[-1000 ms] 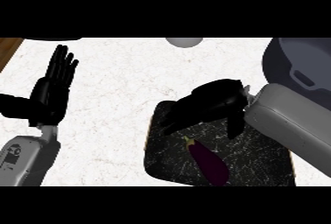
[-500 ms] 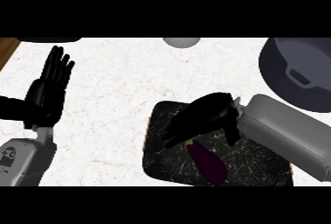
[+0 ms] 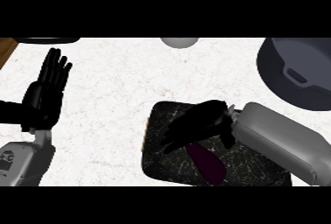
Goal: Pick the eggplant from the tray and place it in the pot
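At the far left of the white marbled table [image 3: 123,87], well clear of the dark tray [image 3: 161,153], the robot's left hand [image 3: 44,94] stands flat and released, its fingers [image 3: 57,65] straight and pointing toward the far edge, above the grey left forearm [image 3: 22,162] that enters from the lower corner. A strip of brown wood [image 3: 5,48] shows at the table's upper left corner, and a dark rimmed object [image 3: 48,40] lies partly cut off along the top edge beside it. Farther right, up beyond the tray at the table's far edge, sits a small grey rounded object [image 3: 179,42], only partly in view.

The black speckled tray with rounded corners lies in the lower middle. On it rests the eggplant [image 3: 208,164], dark purple and long, its lower end angled toward the tray's near right side. The right hand [image 3: 197,124] is spread over the eggplant's upper end and hides it, fingers [image 3: 173,142] bent downward toward the tray's left half. Whether those fingers are actually grasping the eggplant cannot be told from this view. The grey right forearm [image 3: 284,144] crosses the tray's right edge, running off to the lower right.

Up and right of the tray, apart from it, the dark grey pot [image 3: 284,65] stands on the table, a handle [image 3: 297,75] visible on its near side, its right portion cut off by the frame.
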